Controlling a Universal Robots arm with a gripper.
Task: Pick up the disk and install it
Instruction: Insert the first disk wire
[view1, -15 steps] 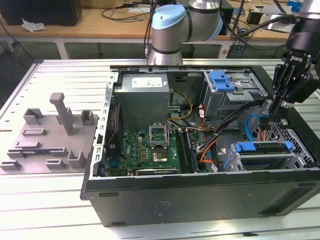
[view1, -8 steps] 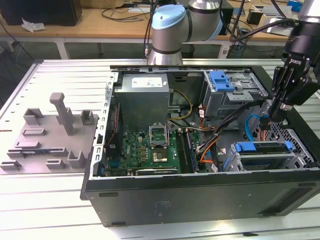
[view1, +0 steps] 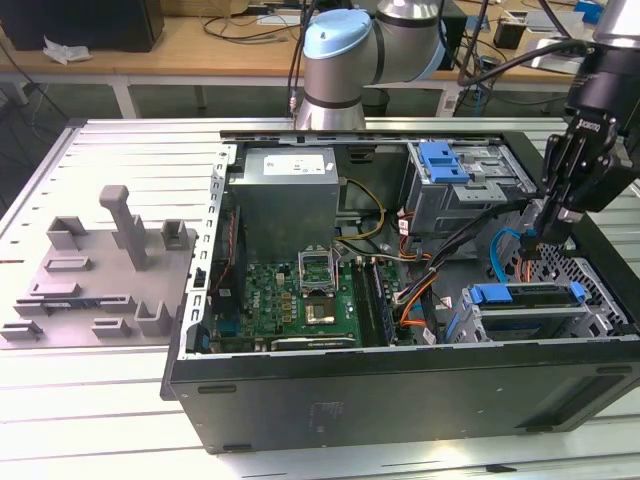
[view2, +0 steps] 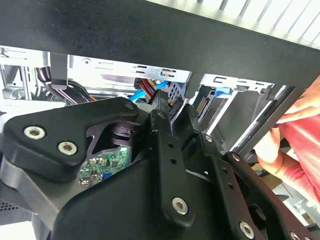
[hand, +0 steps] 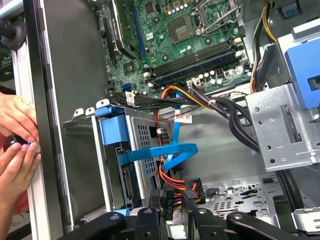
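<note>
Now, the disk (view1: 525, 312) sits in its blue carrier, slotted in the drive cage at the computer case's (view1: 400, 400) corner. The tool (hand: 171, 202) hangs beside it over orange cables (hand: 172, 181), tips slightly apart, pinching nothing. A person's hands (hand: 17, 140) are out past the case's outer wall.

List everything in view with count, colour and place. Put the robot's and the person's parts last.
computer case: one, black, open, on the slatted table
motherboard: one, green, inside the case
metal box: one, grey with white sticker, beside the motherboard
disk: one, blue carrier bracket, in the drive cage near the gripper
latch: one, blue, on the far drive cage
flat cable: one, blue, looping beside the disk
fixture plate: one, grey, on the table, exterior view's left of the case
robot arm: one, grey with light-blue cap, behind the case
gripper: one, black, open, above the orange cables
person's hands: two, out past the case's edge
</note>
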